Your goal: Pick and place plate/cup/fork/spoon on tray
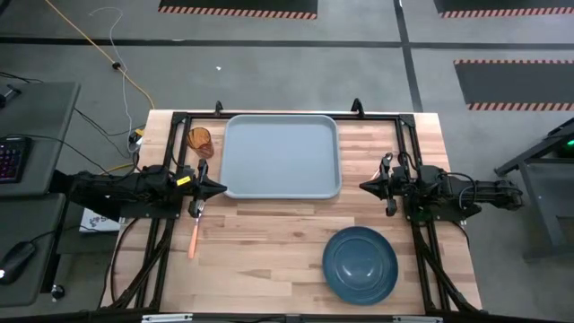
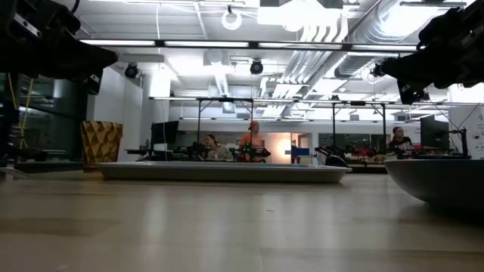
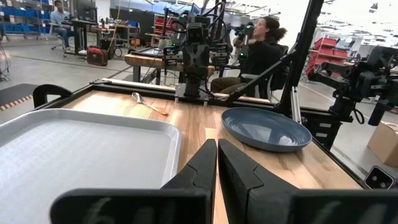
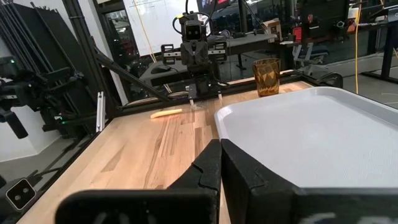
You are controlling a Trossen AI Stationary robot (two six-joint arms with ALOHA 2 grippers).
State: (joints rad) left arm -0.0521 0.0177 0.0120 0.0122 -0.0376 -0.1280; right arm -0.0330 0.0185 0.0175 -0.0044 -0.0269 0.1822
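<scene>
Looking past the together-pressed left hand [image 3: 216, 163], its wrist view shows the spoon [image 3: 149, 104].

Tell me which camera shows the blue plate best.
The high view: the whole plate shows on the table. The left wrist view shows it obliquely, the low view only its edge, the right wrist view nothing.

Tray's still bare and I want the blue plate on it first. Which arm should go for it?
Right. The plate lies on the right half of the table, just in front of the right gripper, while the left gripper waits across the tray near the cup.
</scene>
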